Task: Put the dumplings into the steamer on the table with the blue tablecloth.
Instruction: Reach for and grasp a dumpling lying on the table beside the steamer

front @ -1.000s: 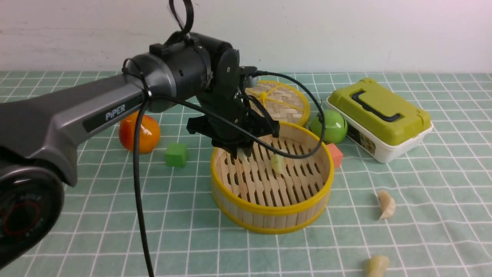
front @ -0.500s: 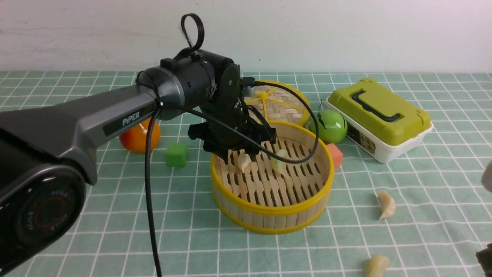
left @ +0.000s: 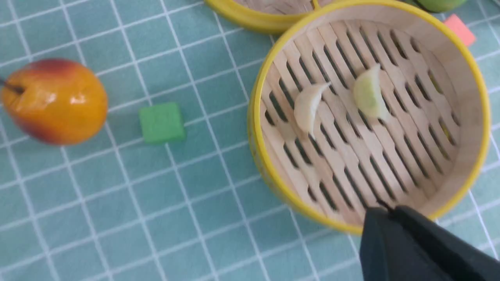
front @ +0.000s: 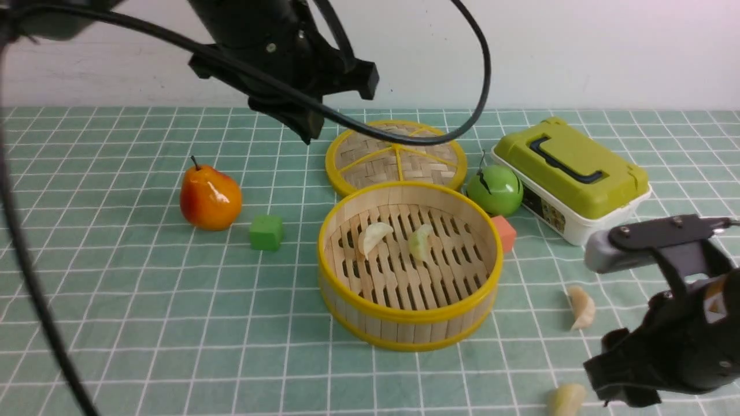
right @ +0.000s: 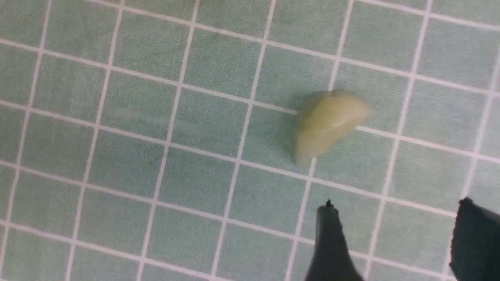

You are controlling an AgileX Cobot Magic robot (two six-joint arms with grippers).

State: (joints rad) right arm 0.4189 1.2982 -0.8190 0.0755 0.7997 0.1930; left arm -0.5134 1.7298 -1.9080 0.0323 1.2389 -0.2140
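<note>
Bamboo steamer (front: 404, 332), front view: sits on the blue tablecloth (front: 144, 289) with two dumplings (front: 374, 236) inside; loose dumplings (front: 581, 307) lie on the cloth to its right.
Left gripper (front: 306, 124), front view: high up, maybe closed, hard to see here.
Left gripper, left wrist view: fingers pressed together, holding nothing.
Right gripper (right: 396, 205), right wrist view: wide open and empty, near a green dumpling (right: 328, 125).
</note>
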